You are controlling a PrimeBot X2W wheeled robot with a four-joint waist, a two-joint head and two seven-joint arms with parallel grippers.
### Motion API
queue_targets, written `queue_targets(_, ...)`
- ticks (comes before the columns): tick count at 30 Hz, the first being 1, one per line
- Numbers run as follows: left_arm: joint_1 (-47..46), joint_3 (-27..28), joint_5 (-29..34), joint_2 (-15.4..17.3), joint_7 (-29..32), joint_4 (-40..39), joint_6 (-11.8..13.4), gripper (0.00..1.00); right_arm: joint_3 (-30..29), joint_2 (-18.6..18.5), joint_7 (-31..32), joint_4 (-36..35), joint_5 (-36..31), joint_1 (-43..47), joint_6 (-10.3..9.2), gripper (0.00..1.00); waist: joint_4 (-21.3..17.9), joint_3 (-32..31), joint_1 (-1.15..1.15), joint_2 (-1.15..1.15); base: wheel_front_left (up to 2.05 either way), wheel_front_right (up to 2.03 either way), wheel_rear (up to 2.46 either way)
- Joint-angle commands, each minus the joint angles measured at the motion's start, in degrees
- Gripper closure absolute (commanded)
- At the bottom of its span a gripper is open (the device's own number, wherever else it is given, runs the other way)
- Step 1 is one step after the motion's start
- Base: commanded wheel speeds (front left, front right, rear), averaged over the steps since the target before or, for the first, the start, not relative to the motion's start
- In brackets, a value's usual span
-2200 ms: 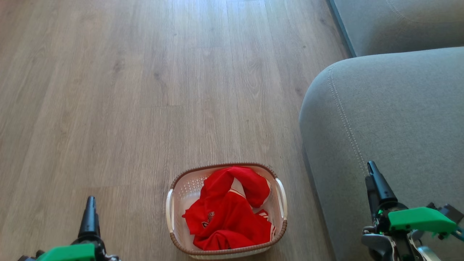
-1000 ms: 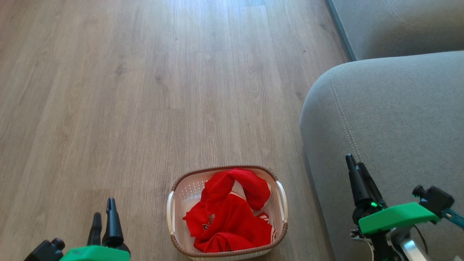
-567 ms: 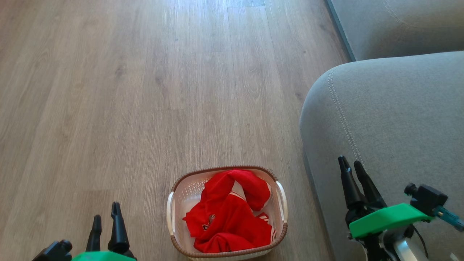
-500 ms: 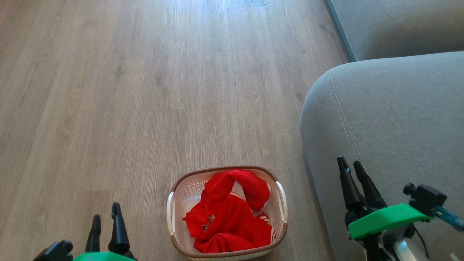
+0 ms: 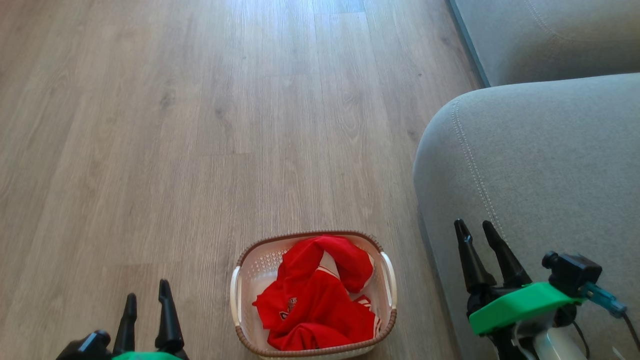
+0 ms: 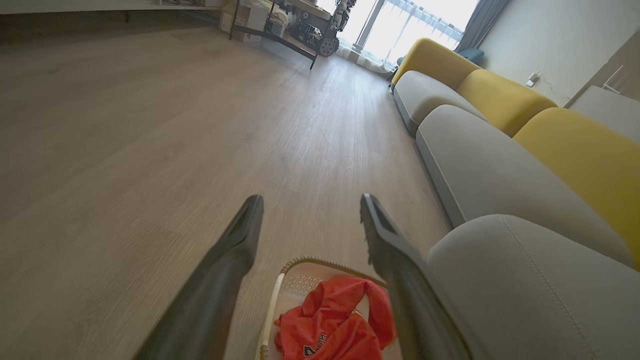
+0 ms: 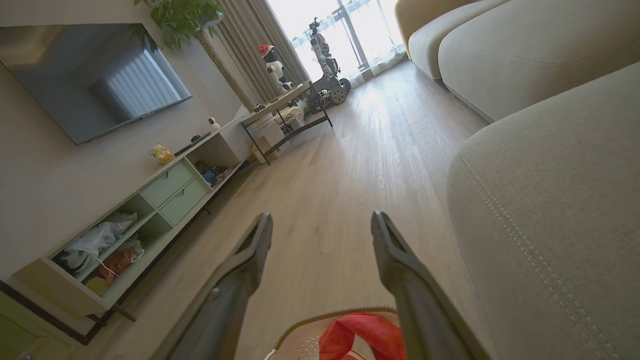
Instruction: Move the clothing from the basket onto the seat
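The cream basket point(image 5: 385, 277) with a brown rim sits on the wood floor at the bottom centre of the head view, close to the seat's corner. Bright red clothing point(image 5: 312, 295) with white stripes and a small logo lies bunched inside it, also seen as clothing point(image 6: 332, 327) and clothing point(image 7: 365, 337). The grey-green seat point(image 5: 540, 170) fills the right side. My left gripper point(image 5: 147, 292) hovers open left of the basket. My right gripper point(image 5: 472, 229) stands open over the seat's front edge, right of the basket. Neither holds anything.
Wood floor point(image 5: 200, 125) stretches ahead and to the left. A second grey cushion point(image 5: 540, 35) lies beyond the seat, with yellow backrests point(image 6: 500, 97) behind. A low TV cabinet point(image 7: 150, 210) and a black-framed table point(image 7: 285, 115) line the far wall.
Both grippers have stayed open. The right gripper has shifted left toward the seat's edge, the left a little right. The camera has tipped slightly, moving the scene down.
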Motion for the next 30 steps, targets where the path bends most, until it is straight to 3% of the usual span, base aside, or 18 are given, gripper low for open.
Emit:
queue_targets(1,-0.68,0.9,1.73,0.75,-0.78,-2.22,0.36,0.0,0.16,0.1,-0.67,-1.69,-2.03,-0.65,-0.01,0.0,0.0,-0.01,0.0,0.0,0.0,0.0,0.0)
queue_targets(30,1.27,-2.01,19.57,0.97,-5.82,-2.45,2.94,0.0,-2.51,4.03,-1.06,-1.76,-27.34,0.05,-0.01,0.0,0.5,0.48,0.0,0.0,0.0,0.0,0.0)
